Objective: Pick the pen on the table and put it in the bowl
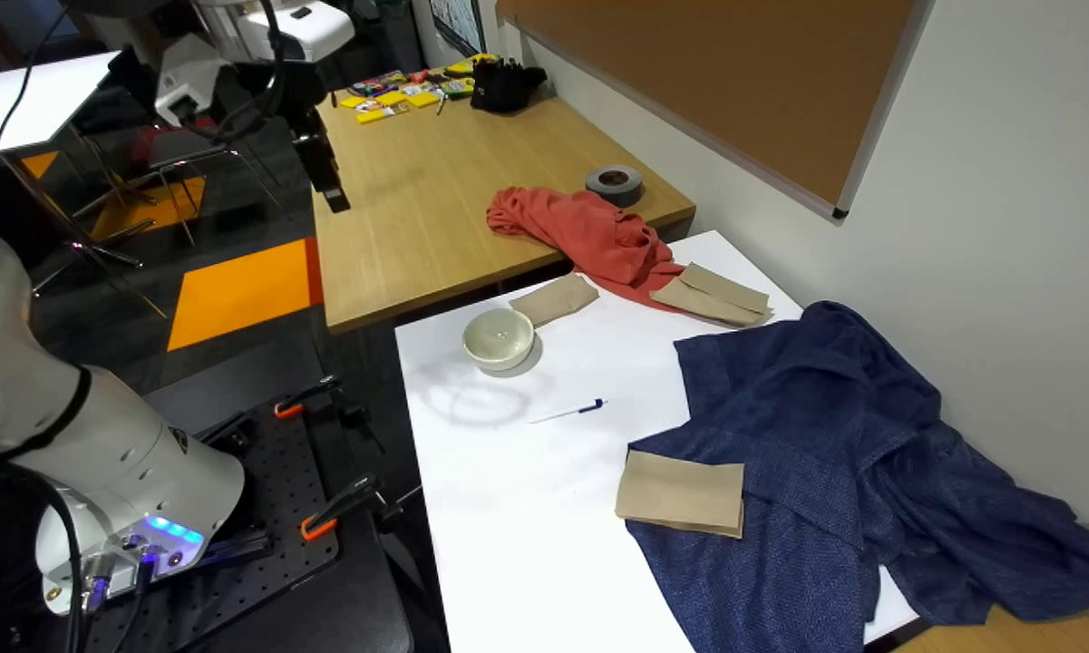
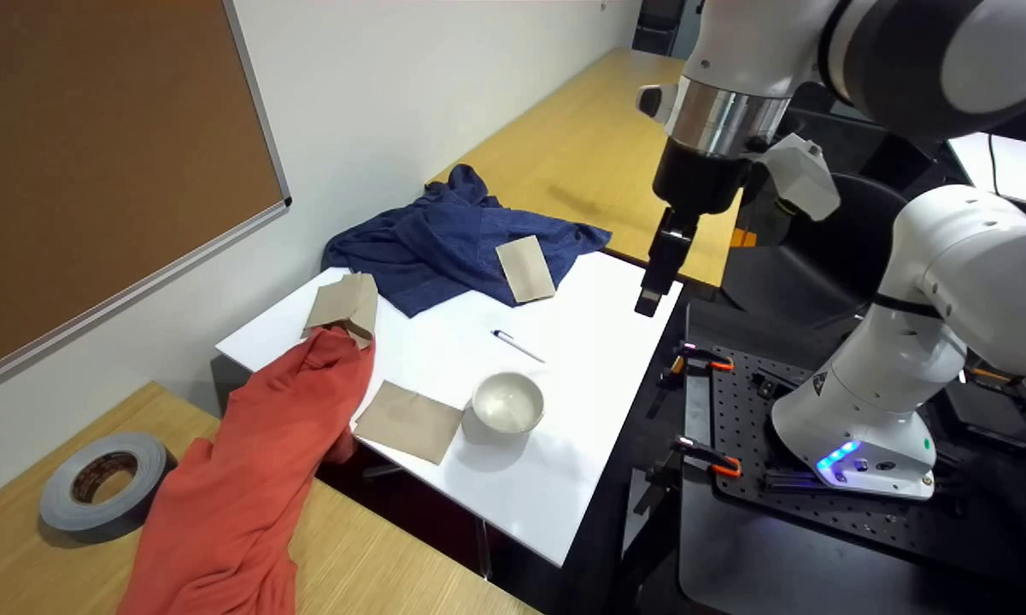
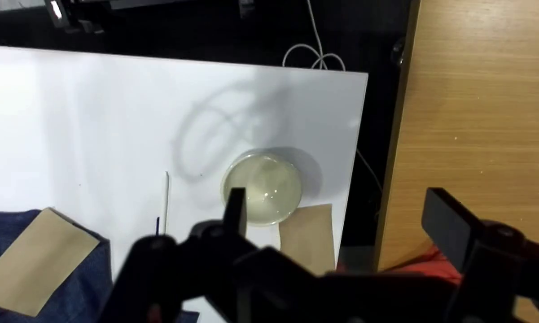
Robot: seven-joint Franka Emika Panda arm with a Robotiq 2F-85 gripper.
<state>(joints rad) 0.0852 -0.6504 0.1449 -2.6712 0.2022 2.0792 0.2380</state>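
Note:
The pen is thin and white with a dark blue end. It lies flat on the white table (image 1: 508, 508) near the bowl in both exterior views (image 1: 562, 414) (image 2: 519, 347). In the wrist view the pen (image 3: 165, 202) shows left of the bowl, its lower end hidden by the gripper. The cream-white bowl (image 1: 499, 340) stands upright and empty near a table corner; it also shows in an exterior view (image 2: 507, 403) and the wrist view (image 3: 269, 188). My gripper (image 3: 334, 199) is open and empty, high above the table, apart from pen and bowl. It shows in both exterior views (image 1: 335, 198) (image 2: 647, 303).
Brown paper (image 1: 555, 299) lies beside the bowl. More brown paper (image 1: 680, 494) rests on a dark blue cloth (image 1: 798, 435). A red cloth (image 1: 589, 231) spans the white table and a wooden table (image 1: 417, 190), which bears a tape roll (image 1: 614, 185). A wall stands behind.

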